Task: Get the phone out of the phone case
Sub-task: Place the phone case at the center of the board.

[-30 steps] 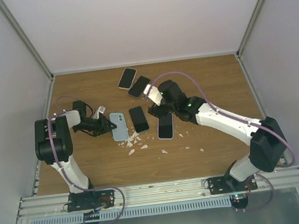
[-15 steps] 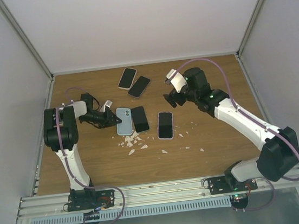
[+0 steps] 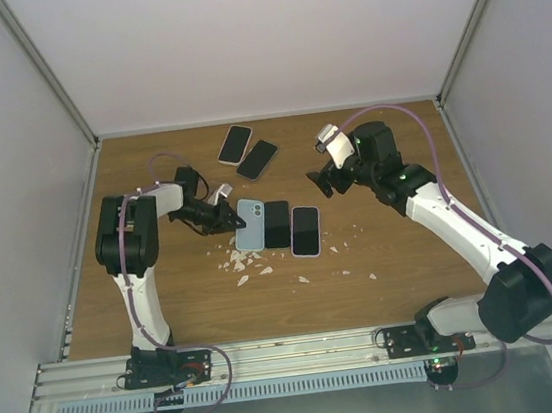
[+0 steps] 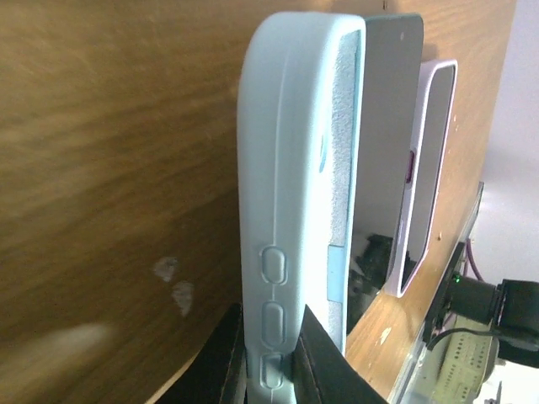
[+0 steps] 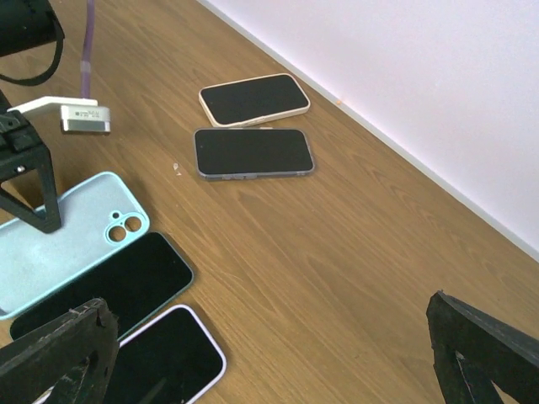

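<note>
From above, shows the phone case [image 3: 249,224], pale blue, lying flat mid-table with its open side up, right against a dark phone [image 3: 277,223] on its right, and a white-rimmed phone [image 3: 305,231] just beyond that. Puts the left gripper [image 3: 219,217] at the case's left edge and the right gripper [image 3: 319,181] held up off the table, well apart toward the far right. Finds a cream-rimmed phone [image 3: 236,143] and a grey phone [image 3: 257,158] near the back wall, and white crumbs [image 3: 247,260] just in front of the case. At the left wrist, sees the case edge-on, button bumps down its side wall, with the fingers [image 4: 229,358] closed on it from either side, so counts this claw as gripping the case. Can tell that no phone sits inside (bare inner side on show). At the right wrist, catches both fingers [image 5: 59,353] spread to the bottom corners with nothing between: open and empty. Picks out the camera cutout [image 5: 126,227] at the case's far end. Judging by the rounded, matte look, expect a light, soft, rubbery shell that bends and grips, beside a stiff, slick, glass-faced phone likely to chip if dropped. Hold the shell by a side wall, and a phone across its long edges.
</note>
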`<state>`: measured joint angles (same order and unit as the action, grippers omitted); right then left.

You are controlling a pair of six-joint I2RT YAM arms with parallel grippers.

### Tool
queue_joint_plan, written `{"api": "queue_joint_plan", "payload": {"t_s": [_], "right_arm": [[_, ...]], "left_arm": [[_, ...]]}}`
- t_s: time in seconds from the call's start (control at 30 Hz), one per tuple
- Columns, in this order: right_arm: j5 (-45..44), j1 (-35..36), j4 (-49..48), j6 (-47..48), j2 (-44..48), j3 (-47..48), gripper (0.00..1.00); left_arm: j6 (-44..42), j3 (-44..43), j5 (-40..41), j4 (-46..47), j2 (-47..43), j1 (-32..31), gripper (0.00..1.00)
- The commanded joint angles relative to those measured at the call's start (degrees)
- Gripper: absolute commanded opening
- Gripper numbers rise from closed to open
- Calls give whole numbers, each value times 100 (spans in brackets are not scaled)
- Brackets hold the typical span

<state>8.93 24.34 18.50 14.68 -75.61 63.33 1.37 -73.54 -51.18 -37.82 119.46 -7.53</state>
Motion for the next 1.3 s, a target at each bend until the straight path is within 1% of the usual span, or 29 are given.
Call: {"api": "queue_joint_plan", "payload": {"t_s": [0.0, 0.2, 0.33, 0.53, 0.73, 0.8, 0.9, 1.07, 1.17, 1.27], "right_arm": [[114, -63, -2, -46, 82, -49, 99], [116, -76, -5, -40, 48, -49, 100], [148, -78, -1, -31, -3, -53, 100], [161, -77, -27, -13, 4, -145, 100], [42, -76, 215, 106, -28, -93, 100], [13, -77, 318, 151, -3, -114, 99], [159, -77, 515, 319, 28, -169, 100], [484, -73, 1014, 610, 12, -163, 100], [561, -75, 1257, 735, -18, -163, 100], [606, -77, 1483, 907, -87, -172, 100]], "left_arm": [[434, 461, 129, 460, -375, -87, 0], [1092, 1592, 153, 1335, -1129, 162, 0], [1343, 1950, -40, 1737, -1503, 244, 0], [1204, 1725, -56, 1713, -1339, 359, 0], [1137, 1340, -52, 1684, -919, 385, 0], [1136, 1247, -36, 1707, -856, 384, 2], [1155, 1157, -71, 1741, -772, 331, 4], [1086, 1185, 58, 1730, -727, 188, 5], [1070, 1184, 334, 1662, -696, 183, 11], [1036, 1249, 549, 1603, -743, 202, 25]]}}
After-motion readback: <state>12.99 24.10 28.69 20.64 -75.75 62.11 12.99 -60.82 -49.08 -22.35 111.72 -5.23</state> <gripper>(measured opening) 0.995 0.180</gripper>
